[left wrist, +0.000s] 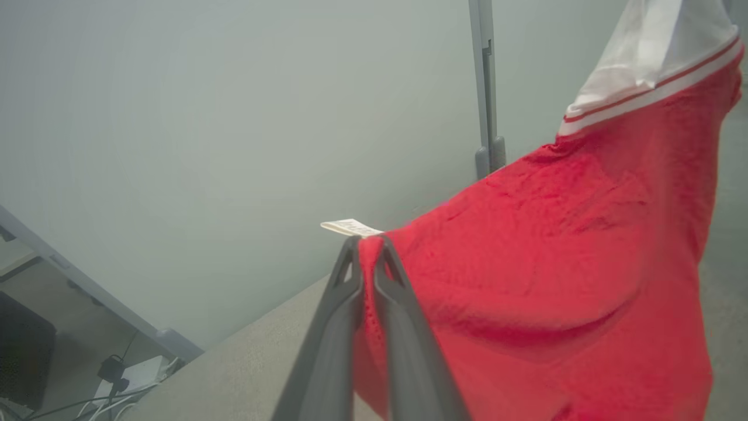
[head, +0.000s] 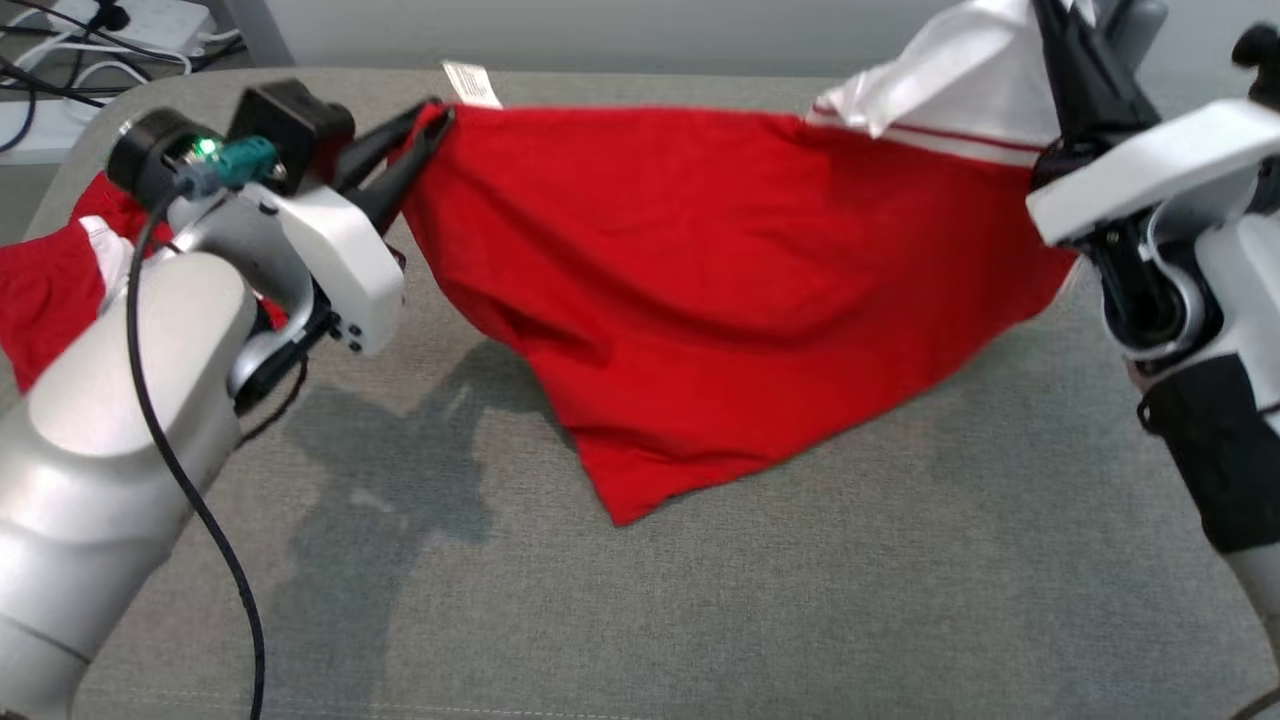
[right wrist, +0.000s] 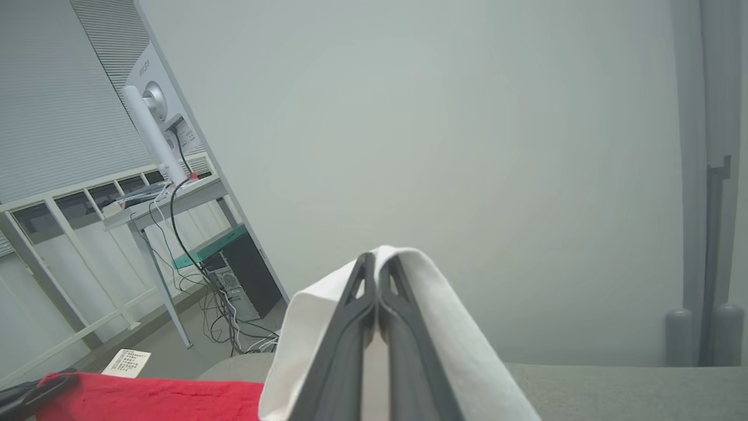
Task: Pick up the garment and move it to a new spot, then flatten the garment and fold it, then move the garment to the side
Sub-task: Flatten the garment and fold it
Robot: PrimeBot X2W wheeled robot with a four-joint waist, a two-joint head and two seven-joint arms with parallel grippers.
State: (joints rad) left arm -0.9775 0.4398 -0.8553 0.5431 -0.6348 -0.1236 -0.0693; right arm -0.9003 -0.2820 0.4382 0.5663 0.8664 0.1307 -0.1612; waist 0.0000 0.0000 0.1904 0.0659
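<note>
The garment (head: pixel 700 270) is red with a white sleeve (head: pixel 960 70) trimmed in red stripes. It hangs stretched between both grippers above the grey table (head: pixel 900 560), and its lowest corner (head: pixel 622 512) reaches the tabletop. My left gripper (head: pixel 435 120) is shut on the red edge beside a white label (head: pixel 470 85). The left wrist view shows its fingers (left wrist: pixel 345 292) pinching the red fabric (left wrist: pixel 555 263) just under the label (left wrist: pixel 350 227). My right gripper (head: pixel 1050 40) is shut on the white sleeve. Its fingertips (right wrist: pixel 378 263) clamp the white cloth (right wrist: pixel 444 327).
More red and white cloth (head: pixel 45 285) lies at the table's left edge behind my left arm. I cannot tell whether it joins the garment. Cables and a power strip (head: pixel 110 30) lie on the floor beyond the far left corner. A grey post (left wrist: pixel 485 88) stands behind the table.
</note>
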